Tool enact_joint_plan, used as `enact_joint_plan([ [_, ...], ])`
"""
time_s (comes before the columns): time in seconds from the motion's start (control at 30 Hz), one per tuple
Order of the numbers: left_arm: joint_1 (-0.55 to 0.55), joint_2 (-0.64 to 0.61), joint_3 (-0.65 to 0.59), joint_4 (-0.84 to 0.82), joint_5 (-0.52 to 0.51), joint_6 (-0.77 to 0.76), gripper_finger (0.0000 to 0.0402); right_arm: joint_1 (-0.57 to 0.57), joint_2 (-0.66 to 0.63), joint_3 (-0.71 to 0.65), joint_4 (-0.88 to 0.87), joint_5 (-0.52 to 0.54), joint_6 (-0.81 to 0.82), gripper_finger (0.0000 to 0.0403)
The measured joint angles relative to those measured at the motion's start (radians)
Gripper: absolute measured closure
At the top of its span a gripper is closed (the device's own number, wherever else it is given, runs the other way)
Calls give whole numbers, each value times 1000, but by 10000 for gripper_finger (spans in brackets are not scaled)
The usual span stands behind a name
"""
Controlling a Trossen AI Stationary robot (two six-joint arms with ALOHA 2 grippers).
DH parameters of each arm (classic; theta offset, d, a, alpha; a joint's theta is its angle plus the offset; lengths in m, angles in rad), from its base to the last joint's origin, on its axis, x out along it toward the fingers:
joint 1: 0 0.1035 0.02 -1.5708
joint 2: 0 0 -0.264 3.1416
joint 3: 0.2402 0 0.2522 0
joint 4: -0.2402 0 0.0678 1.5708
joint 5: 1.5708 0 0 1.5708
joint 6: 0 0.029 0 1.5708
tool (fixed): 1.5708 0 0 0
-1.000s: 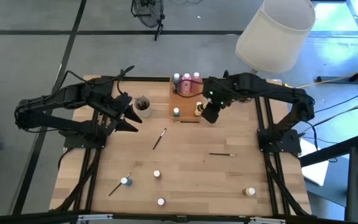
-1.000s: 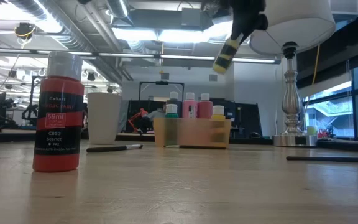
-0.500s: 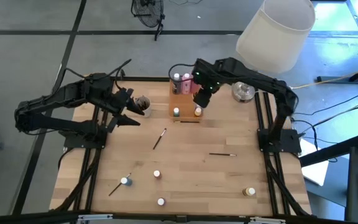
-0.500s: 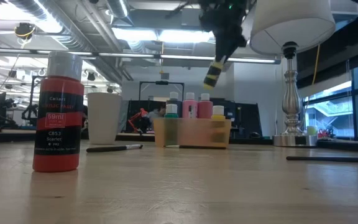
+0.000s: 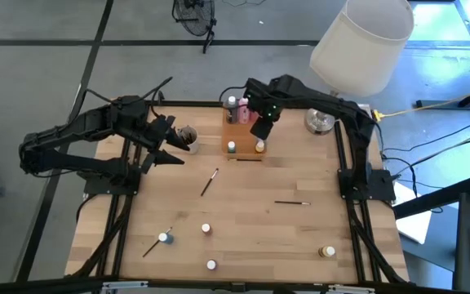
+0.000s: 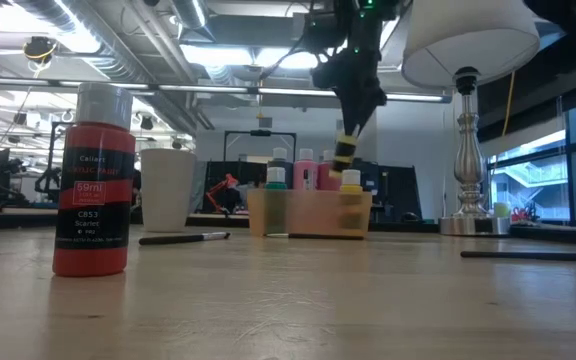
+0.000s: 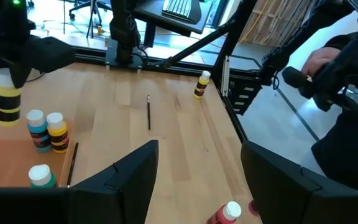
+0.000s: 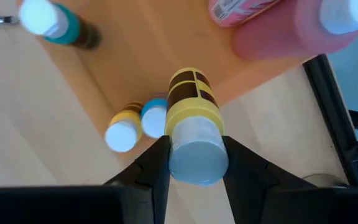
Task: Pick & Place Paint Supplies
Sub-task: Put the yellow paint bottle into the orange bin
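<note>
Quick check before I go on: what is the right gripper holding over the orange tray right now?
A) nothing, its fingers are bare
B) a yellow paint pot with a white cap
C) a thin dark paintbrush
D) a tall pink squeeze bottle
B: in the right wrist view the right gripper is clamped on the yellow paint pot by its white cap, and the low view shows the pot hanging above the orange tray.

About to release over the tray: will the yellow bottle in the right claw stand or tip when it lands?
The yellow bottle is gripped by its white-capped end in the right claw, hanging tilted above the orange tray. Tall and narrow, it will probably tip if dropped at this angle. Standing bottles beside it may prop it.
</note>
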Motion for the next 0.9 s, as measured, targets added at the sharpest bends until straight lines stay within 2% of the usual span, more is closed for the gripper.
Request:
enact_joint_plan([
  [0.37, 0, 0, 0, 2, 0, 0, 176, -52, 11, 0, 25, -41, -6, 283],
  [0.9, 0, 0, 0, 3, 0, -8, 176, -58, 126, 0, 4, -67, -18, 283],
])
